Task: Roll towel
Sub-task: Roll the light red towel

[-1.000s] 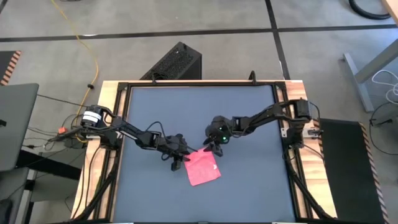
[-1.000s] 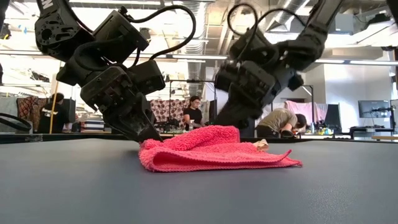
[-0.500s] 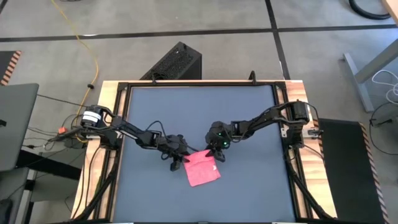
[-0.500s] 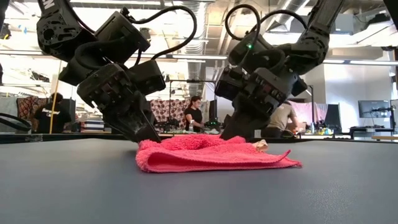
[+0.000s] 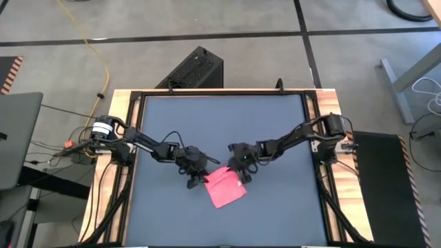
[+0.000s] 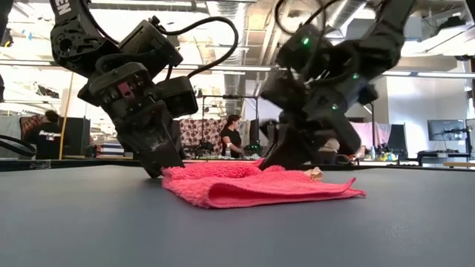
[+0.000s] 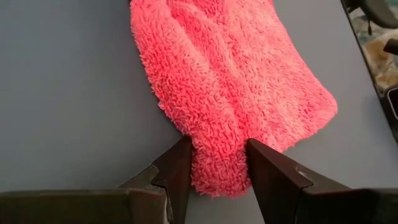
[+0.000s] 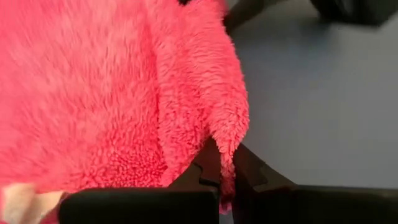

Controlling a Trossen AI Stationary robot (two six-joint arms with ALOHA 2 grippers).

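Note:
The pinkish-red towel lies low on the dark table, its underside flat on the top; a white tag shows at its right end in the low view. My left gripper is at the towel's far left corner, part open around it. My right gripper is at the towel's far right corner, shut on it. Both slant down onto the cloth. In the low view my left gripper shows left and my right gripper right. My left gripper has a bunched corner of the towel between its two fingers, a thick wad of cloth filling the gap. It comes slanting down from the table's left. The corner rests on the table and the cloth beyond it lies slack. My right gripper pinches a thin raised ridge at the towel's edge between its nearly closed fingers. It comes slanting down from the table's right and far side. The cloth beside the ridge lies slack on the table.
Bare tabletop lies on all sides of the towel. A black frame runs round the table. Beyond the far edge, in the low view, people are in the room.
My right gripper has gone toward the table's near edge and down onto the towel's far right corner, rolling about its own axis. My left gripper has rolled a little at its corner. The raised hump at the towel's far side has sunk flatter.

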